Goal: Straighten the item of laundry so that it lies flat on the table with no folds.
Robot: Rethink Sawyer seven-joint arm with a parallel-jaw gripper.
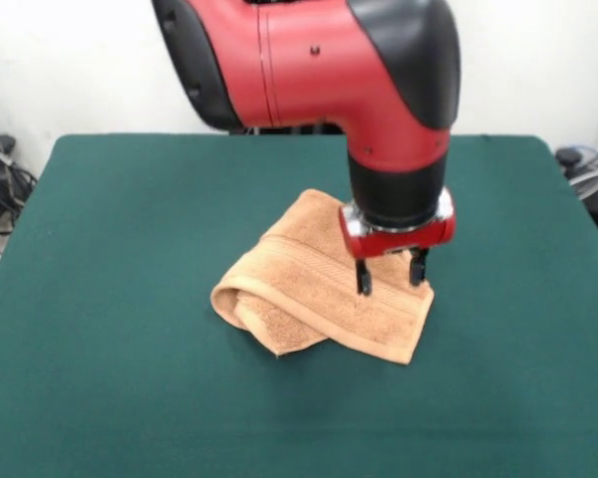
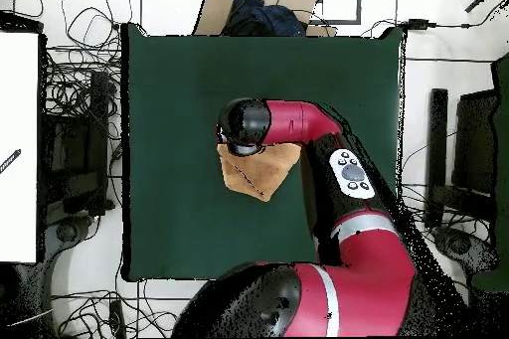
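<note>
The peach-orange towel lies folded and partly rolled near the middle of the green table; its left end curls into a roll and a woven band runs across it. My gripper hangs just above the towel's right part, its two dark fingers open with nothing between them. From overhead the arm's head covers much of the towel, and the gripper itself is hidden under the arm.
Green cloth surrounds the towel on all sides. Cables and dark equipment lie off the table's left and right edges. A cardboard box sits beyond one table edge in the overhead view.
</note>
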